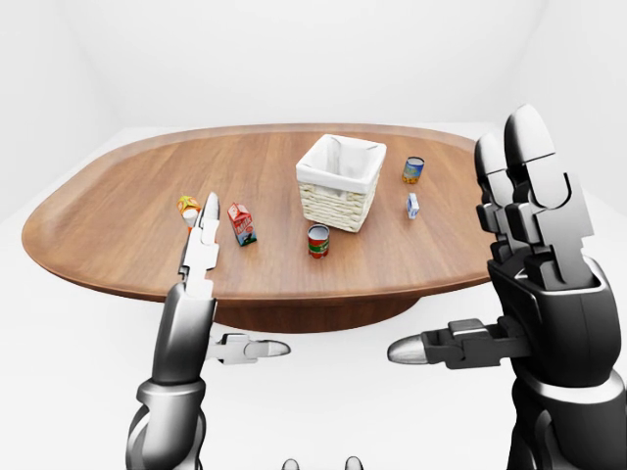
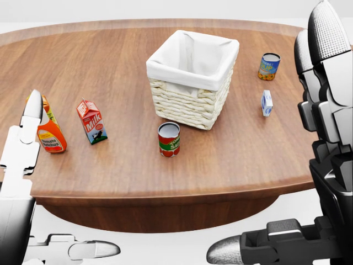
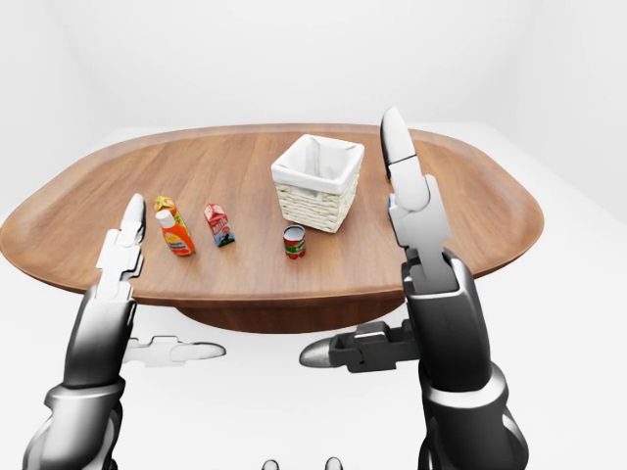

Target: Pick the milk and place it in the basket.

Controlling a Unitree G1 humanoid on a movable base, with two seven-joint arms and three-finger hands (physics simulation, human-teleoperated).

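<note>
Basket [image 2: 190, 88] stood on the table [image 2: 127, 165], cloth-lined, nothing visible inside. Milk [image 2: 91, 121] stood upright to its left in the head view. Left hand [image 2: 25, 165] and right hand [image 2: 322, 143] were raised, fingers spread, holding nothing

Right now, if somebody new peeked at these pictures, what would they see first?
First, the two robot hands, raised with fingers open: the left hand at the head view's left edge, the right hand at its right. Between them, the white-lined basket stands mid-table. The red milk carton stands left of it, beside an orange bottle.
</note>
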